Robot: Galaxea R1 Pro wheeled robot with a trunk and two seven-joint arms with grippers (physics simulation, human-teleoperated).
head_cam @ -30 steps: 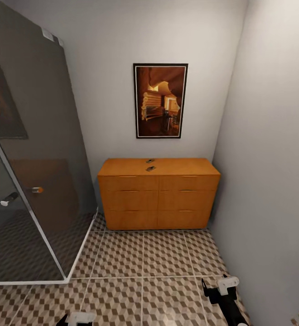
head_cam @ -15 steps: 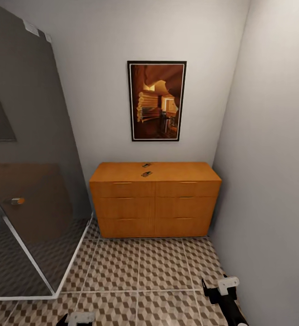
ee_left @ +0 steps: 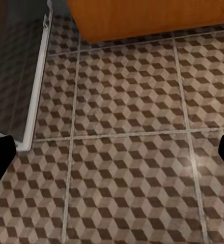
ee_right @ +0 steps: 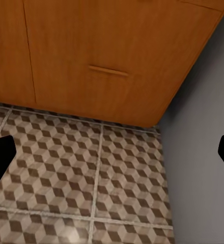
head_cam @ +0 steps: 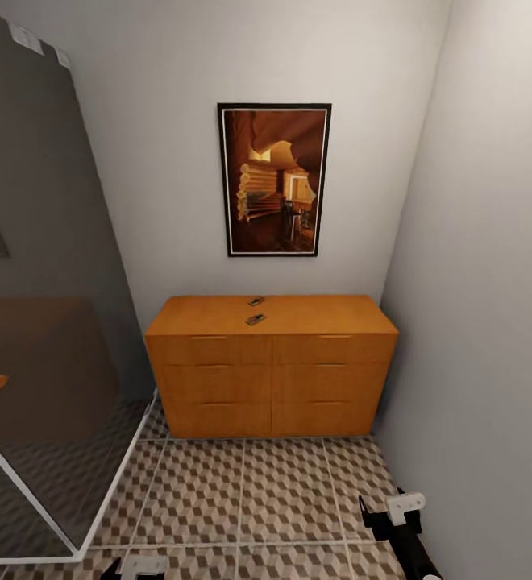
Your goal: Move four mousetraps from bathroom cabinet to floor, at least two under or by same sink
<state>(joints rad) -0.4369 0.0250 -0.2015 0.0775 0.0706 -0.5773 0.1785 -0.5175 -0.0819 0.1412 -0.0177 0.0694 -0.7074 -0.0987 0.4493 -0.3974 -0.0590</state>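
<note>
The orange-brown cabinet (head_cam: 270, 374) stands against the far wall, its drawers closed. Two small mousetraps lie on its flat top, one nearer the wall (head_cam: 255, 301) and one nearer the front edge (head_cam: 255, 320). Cube-patterned bathroom floor (head_cam: 242, 491) stretches from the cabinet to me. My left gripper (head_cam: 139, 566) and right gripper (head_cam: 392, 514) hang low over the tiles, far short of the cabinet. In the left wrist view the left gripper (ee_left: 112, 157) is open over bare tile. In the right wrist view the right gripper (ee_right: 112, 155) is open, facing the cabinet's lower drawer (ee_right: 107, 71). The sink is out of view.
A dark glass shower screen (head_cam: 48, 322) with a white base rail (ee_left: 38, 76) closes off the left side. A grey wall (head_cam: 484, 322) runs close along the right, next to my right arm. A framed picture (head_cam: 274, 179) hangs above the cabinet.
The whole view has shifted: the cabinet looms larger and sits lower, and the shower screen has slid leftward, so the camera has moved closer. Both grippers hold the same pose.
</note>
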